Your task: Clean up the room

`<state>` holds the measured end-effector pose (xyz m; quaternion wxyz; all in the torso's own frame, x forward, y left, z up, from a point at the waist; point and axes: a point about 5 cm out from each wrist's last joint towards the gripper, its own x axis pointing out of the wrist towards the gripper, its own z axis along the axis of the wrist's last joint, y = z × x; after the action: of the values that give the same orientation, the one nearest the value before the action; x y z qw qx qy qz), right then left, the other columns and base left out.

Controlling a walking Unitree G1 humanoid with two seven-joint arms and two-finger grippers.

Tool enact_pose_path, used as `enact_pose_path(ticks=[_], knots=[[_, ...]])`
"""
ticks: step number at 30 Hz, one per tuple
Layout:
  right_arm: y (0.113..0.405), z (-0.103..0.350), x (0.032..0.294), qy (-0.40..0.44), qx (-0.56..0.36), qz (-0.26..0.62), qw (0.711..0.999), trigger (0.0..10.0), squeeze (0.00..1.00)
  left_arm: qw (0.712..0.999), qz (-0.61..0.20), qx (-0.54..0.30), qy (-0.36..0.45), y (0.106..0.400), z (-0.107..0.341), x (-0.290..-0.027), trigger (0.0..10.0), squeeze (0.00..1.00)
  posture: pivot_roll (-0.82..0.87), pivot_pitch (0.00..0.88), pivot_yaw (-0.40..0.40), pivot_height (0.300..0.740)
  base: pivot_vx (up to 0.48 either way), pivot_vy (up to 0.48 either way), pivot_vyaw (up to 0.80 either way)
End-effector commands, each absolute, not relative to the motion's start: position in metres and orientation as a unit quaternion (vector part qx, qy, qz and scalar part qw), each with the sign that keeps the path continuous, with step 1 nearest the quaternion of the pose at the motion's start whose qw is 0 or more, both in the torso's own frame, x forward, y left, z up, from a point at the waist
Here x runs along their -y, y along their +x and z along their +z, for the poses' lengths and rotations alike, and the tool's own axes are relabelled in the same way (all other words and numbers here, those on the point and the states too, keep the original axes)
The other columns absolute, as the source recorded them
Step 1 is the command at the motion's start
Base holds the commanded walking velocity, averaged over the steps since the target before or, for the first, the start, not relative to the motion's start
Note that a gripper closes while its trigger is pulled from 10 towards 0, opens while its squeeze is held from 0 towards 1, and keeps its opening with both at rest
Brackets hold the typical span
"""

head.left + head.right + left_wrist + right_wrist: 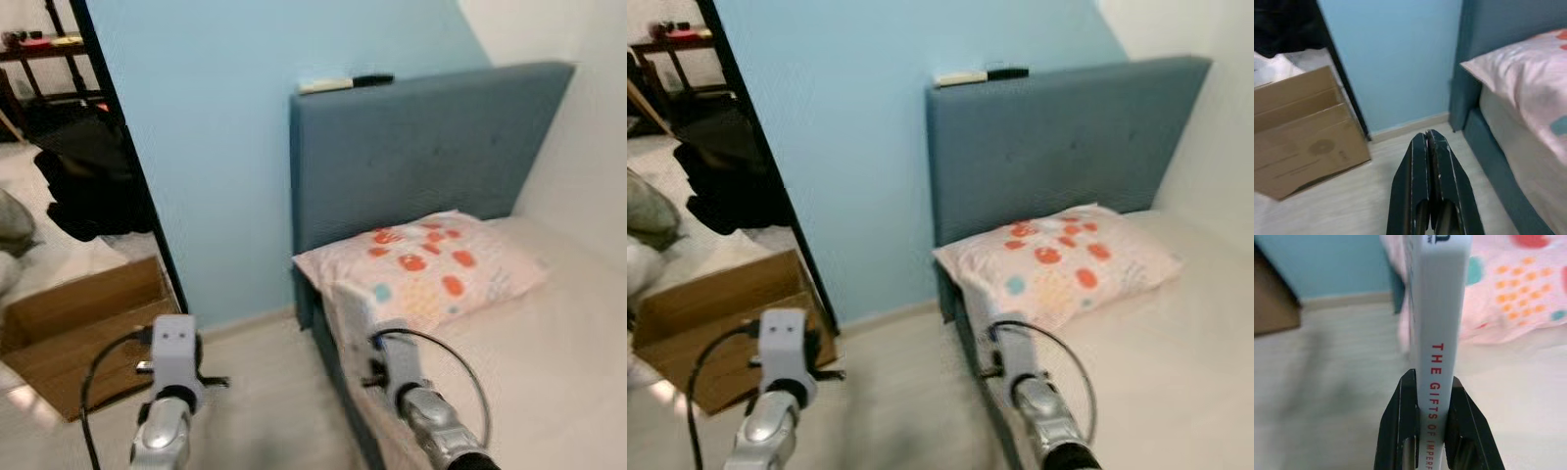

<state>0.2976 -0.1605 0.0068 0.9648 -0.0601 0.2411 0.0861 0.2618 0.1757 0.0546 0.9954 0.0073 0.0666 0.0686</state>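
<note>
My right tool (1431,382) pinches a white hardcover book with red spine lettering (1442,308) upright at the bed's near edge, before the spotted pink pillow (431,264); its title is cut off. My left tool (1429,139), fingers pressed together, hangs over the floor near the brown cardboard box (1300,132).

Bed (549,362) with blue headboard (421,157) against a light blue wall (225,147); spotted pillow (431,264) at its head. Cardboard box (78,333) on the floor at left. Both silver arms reach forward, left (171,392) and right (411,392).
</note>
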Motion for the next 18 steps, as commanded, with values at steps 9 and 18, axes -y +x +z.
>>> enact_pose_path(ticks=[9, 18], knots=[[0.3015, 0.0116, 0.1416, -0.052, -0.221, 0.113, 0.967, 10.0, 0.00, 0.993, 0.080, -0.081, 0.014, 0.2569, 0.0482, -0.1850, 10.0, 0.00, -0.04, 0.000, 0.006, 0.740, 0.318, 0.000, 0.00], [0.3015, 0.0115, 0.1413, -0.052, -0.221, 0.113, 0.967, 10.0, 0.00, 0.993, 0.082, -0.081, 0.015, 0.2565, 0.0481, -0.1867, 10.0, 0.00, -0.04, 0.000, 0.004, 0.740, 0.311, 0.000, 0.00]])
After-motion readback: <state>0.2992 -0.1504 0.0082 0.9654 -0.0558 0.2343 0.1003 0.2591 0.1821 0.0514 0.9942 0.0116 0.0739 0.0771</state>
